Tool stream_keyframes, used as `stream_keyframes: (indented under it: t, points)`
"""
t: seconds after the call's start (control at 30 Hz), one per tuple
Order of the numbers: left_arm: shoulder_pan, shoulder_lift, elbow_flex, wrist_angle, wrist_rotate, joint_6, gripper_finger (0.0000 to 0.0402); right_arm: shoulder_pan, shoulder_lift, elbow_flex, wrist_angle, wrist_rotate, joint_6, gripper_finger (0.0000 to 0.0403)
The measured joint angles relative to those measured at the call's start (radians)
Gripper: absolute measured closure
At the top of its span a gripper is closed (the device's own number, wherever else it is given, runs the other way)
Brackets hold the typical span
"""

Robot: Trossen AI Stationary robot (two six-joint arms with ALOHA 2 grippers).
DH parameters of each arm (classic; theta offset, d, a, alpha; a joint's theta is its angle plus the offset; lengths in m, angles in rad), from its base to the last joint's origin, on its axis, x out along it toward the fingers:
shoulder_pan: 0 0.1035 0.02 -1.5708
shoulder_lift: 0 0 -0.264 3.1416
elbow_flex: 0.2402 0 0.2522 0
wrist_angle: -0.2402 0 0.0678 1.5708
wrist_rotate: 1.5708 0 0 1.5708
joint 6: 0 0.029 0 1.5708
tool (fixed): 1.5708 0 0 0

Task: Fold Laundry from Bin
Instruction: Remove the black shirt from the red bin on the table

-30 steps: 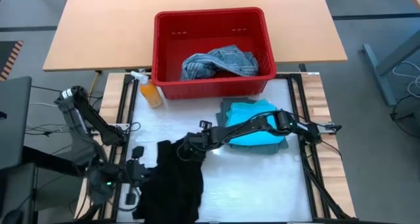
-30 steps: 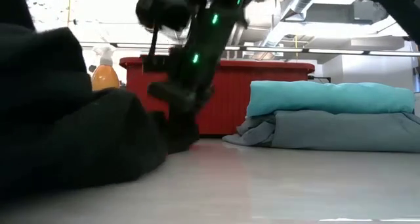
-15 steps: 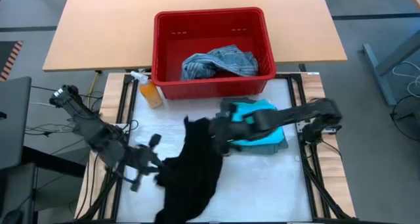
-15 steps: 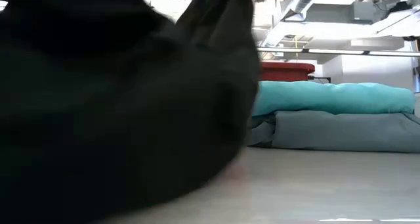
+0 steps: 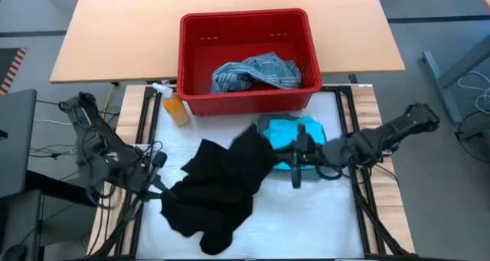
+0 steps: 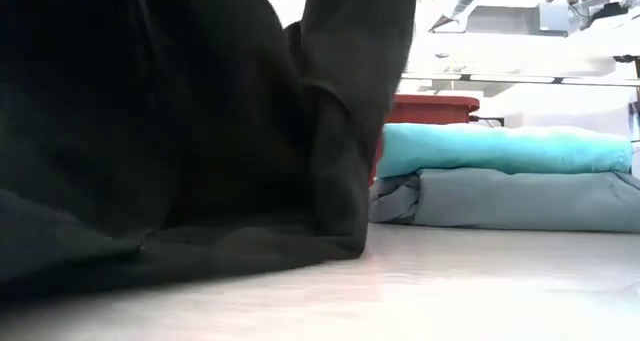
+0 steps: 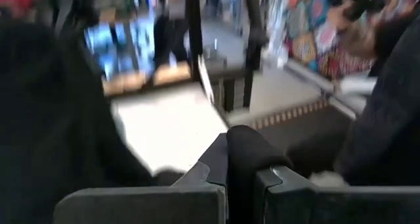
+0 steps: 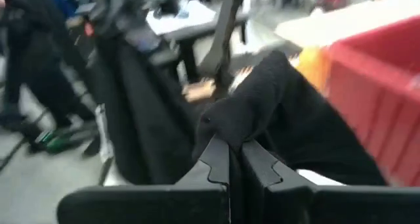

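A black garment [image 5: 218,188] hangs spread between my two grippers above the white table; its lower part [image 6: 200,266] lies on the table. My left gripper [image 5: 161,186] is shut on its left end and my right gripper [image 5: 274,150] on its right end. Behind the right gripper, a turquoise garment [image 5: 295,135] lies folded on a grey-green one [image 6: 520,199]. The red bin [image 5: 246,58] stands at the far edge with a mottled blue-grey garment [image 5: 256,71] inside. My left gripper pinches a bunched fold of the black garment [image 7: 246,145] between its two fingers, coming nearly level from the table's left. The cloth rises past the fingertips and hangs away to both sides. My right gripper pinches a bunched bit of the garment's right end [image 8: 237,129] between its two fingers, nearly level from the table's right. That end is lifted clear, and the cloth falls away slack toward the left gripper.
An orange spray bottle [image 5: 174,108] stands left of the bin at the table's far left. The folded stack takes up the table's right middle. Bare white table [image 5: 306,223] lies near the front right. A wooden table [image 5: 122,31] stands beyond the bin.
My right gripper has risen and gone toward the table's right edge, tipping up to nearly level, drawing the black garment's right end with it. My left gripper has risen a little. The garment has gone from a low heap to hanging spread between them, its lower part staying down.
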Motion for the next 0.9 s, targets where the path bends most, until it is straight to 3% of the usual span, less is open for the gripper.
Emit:
stream_keyframes:
  t: [0.17, 0.43, 0.53, 0.63, 0.73, 0.9]
  points:
    - [-0.032, 0.045, -0.045, -0.178, 0.007, -0.305, 0.0401, 0.140, 0.057, -0.122, -0.056, -0.121, 0.248, 0.0368]
    - [-0.039, 0.100, -0.221, -0.174, 0.149, -0.666, 0.0401, 0.248, 0.288, -0.179, -0.147, -0.245, 0.695, 0.0367]
    - [-0.039, 0.105, -0.282, -0.158, 0.130, -0.766, 0.0401, 0.238, 0.369, -0.178, -0.127, -0.288, 0.743, 0.0367]
    - [-0.039, 0.104, -0.371, -0.003, 0.072, -0.770, 0.0397, 0.221, 0.434, -0.178, -0.090, -0.345, 0.753, 0.0368]
    - [-0.026, 0.104, -0.444, 0.151, 0.171, -0.755, 0.0378, 0.205, 0.473, -0.178, -0.052, -0.401, 0.752, 0.0367]
    - [0.013, 0.104, -0.464, 0.195, 0.242, -0.818, 0.0322, 0.201, 0.494, -0.177, -0.044, -0.448, 0.759, 0.0366]
